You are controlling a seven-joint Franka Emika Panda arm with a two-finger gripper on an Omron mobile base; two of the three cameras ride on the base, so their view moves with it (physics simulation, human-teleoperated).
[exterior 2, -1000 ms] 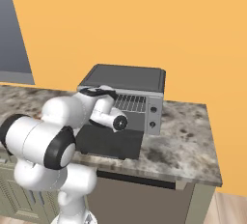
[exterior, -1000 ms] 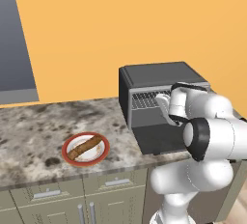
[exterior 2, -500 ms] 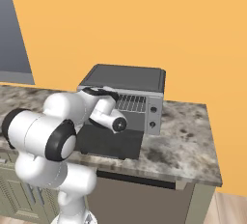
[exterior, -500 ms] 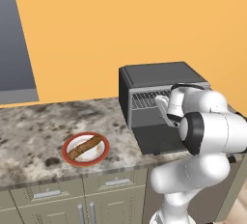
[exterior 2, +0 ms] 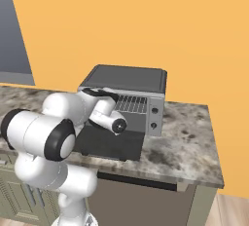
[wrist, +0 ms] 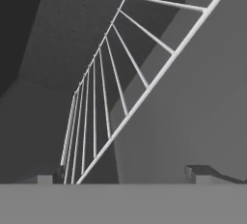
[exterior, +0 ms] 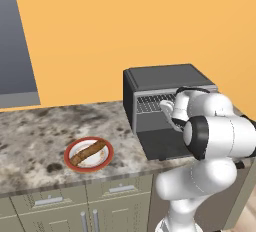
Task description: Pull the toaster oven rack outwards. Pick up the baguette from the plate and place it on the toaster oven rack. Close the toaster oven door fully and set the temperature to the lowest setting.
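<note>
On the counter, one toaster oven (exterior: pixel 170 78), one baguette (exterior: pixel 89 152), one plate (exterior: pixel 70 161)

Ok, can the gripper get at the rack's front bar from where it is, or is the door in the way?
Probably yes. The toaster oven door lies folded down flat, the gripper is open, and the rack has its front bar running between the fingertips.

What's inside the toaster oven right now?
Inside the toaster oven the wire rack sits in the cavity, with no food on the part that shows. The open claw is at its front bar. The arm covers the cavity's right side. The baguette lies on the plate.
</note>
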